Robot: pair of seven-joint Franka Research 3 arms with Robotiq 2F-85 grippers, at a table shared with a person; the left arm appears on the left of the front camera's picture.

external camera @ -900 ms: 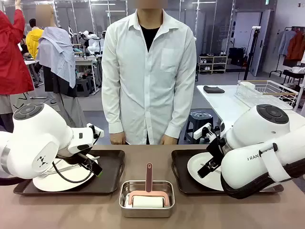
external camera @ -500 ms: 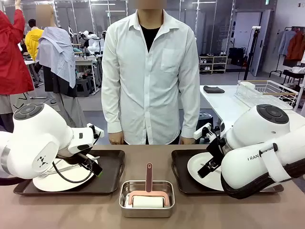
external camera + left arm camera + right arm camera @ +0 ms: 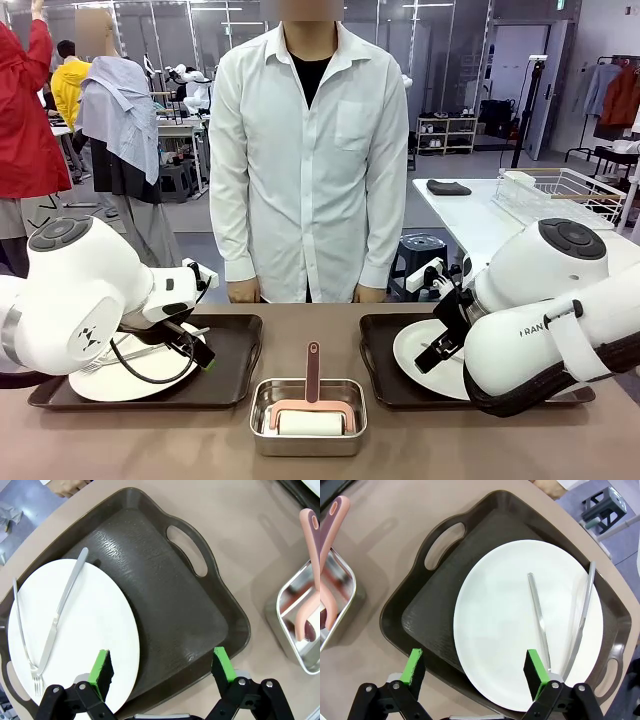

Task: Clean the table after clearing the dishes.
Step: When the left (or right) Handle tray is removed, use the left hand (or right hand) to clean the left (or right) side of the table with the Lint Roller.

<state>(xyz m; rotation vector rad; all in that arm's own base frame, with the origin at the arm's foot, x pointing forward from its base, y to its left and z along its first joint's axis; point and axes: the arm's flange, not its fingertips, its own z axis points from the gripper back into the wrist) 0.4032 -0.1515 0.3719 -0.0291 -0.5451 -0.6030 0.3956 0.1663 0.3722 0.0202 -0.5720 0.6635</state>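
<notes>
The steel pan [image 3: 307,446] sits at the middle of the taupe table [image 3: 420,445], near my edge, with a pink-handled roller [image 3: 311,403] lying in it, handle pointing towards the person [image 3: 310,150] who stands on the pan's far side, hands hanging at the table's far edge. Left of the pan is a dark brown tray [image 3: 165,595] with cut-out handles, carrying a white plate [image 3: 85,630] pushed to the end farthest from the pan; a fork [image 3: 22,625] and a knife [image 3: 65,597] lie crossed on that plate. My left pincer [image 3: 162,669] hangs above this tray spread wide and gripping nothing, one green pad over the plate's rim and the other over the tray corner nearest the pan. Right of the pan lies a second tray [image 3: 435,605] with its own white plate [image 3: 505,625] and two silver pieces of cutlery [image 3: 538,620] side by side on the plate's far half. My right pincer [image 3: 475,669] hovers there, also spread wide and empty, one pad above the tray's rim, the other above the plate's edge beside the cutlery tips.
</notes>
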